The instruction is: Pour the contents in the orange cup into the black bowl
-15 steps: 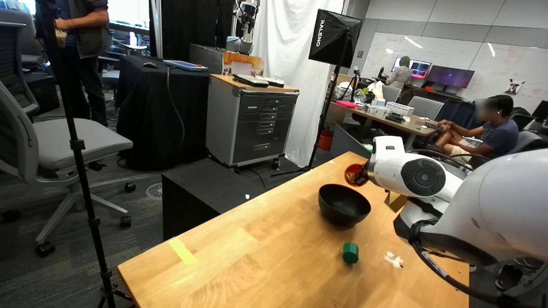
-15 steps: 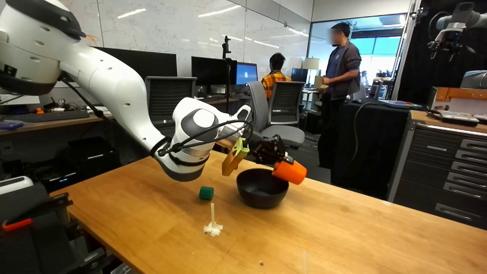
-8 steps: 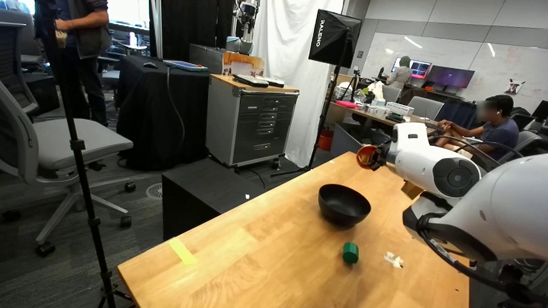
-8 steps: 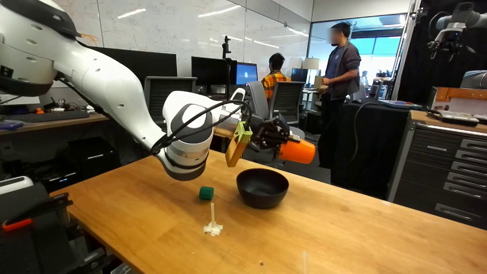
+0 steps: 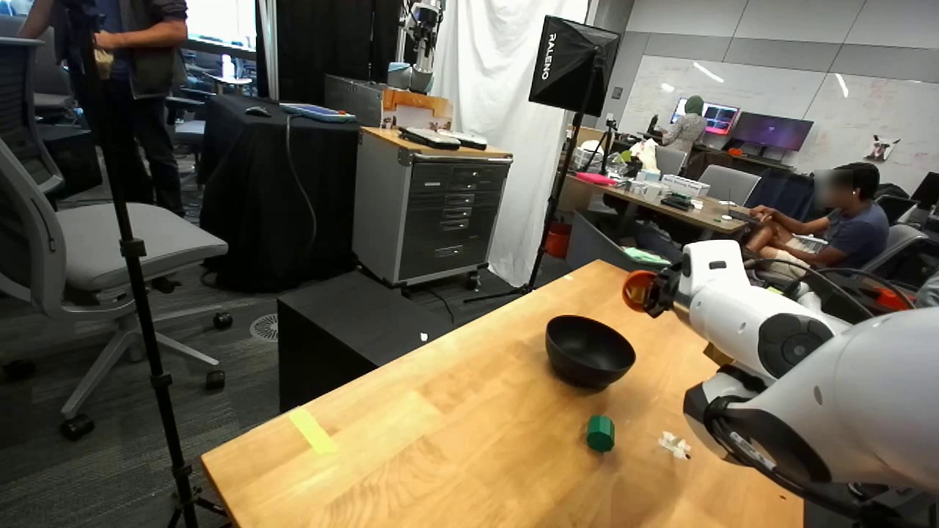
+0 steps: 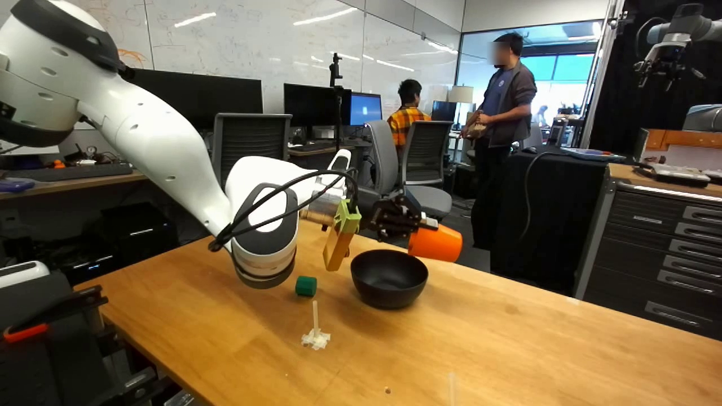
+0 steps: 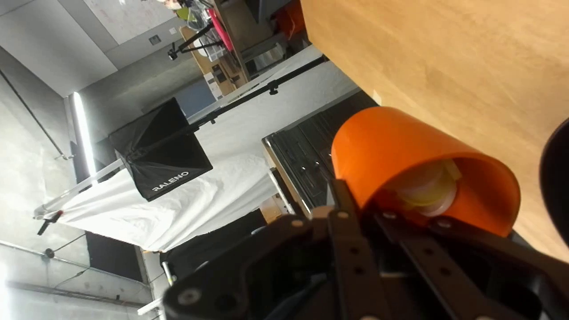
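Slanting, gripped by the pincer (image 6: 424, 225), the tapered orange cup (image 6: 437, 244) contains yellowish pieces (image 7: 430, 190).

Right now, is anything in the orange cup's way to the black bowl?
Nothing visible stands between the orange cup, gripped by the hand, and the black bowl. The green block lies beyond the bowl.
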Robot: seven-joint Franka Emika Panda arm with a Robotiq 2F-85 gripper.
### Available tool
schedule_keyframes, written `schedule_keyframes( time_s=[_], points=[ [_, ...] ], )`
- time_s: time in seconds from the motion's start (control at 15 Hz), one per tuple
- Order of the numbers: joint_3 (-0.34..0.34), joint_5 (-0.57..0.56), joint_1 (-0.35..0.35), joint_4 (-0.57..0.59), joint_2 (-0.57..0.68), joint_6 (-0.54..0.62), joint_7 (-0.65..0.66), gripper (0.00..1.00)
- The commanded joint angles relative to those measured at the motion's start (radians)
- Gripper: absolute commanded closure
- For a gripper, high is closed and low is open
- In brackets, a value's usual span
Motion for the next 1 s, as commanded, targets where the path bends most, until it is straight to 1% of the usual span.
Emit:
schedule_keyframes(
  time_s=[0.0,0.27,0.47,0.73,0.93],
  points=[
    [0.048,0.032,-0.016,0.019,0.000,0.028,-0.071,0.97],
    [0.072,0.032,-0.008,0.052,0.000,0.006,-0.062,0.97],
    [0.074,0.041,-0.009,0.076,0.000,0.024,-0.062,0.97],
    [0.088,0.040,-0.028,0.084,0.000,0.092,-0.068,0.97],
    [0.103,0.037,-0.049,0.083,0.000,0.173,-0.082,0.97]
  ],
)
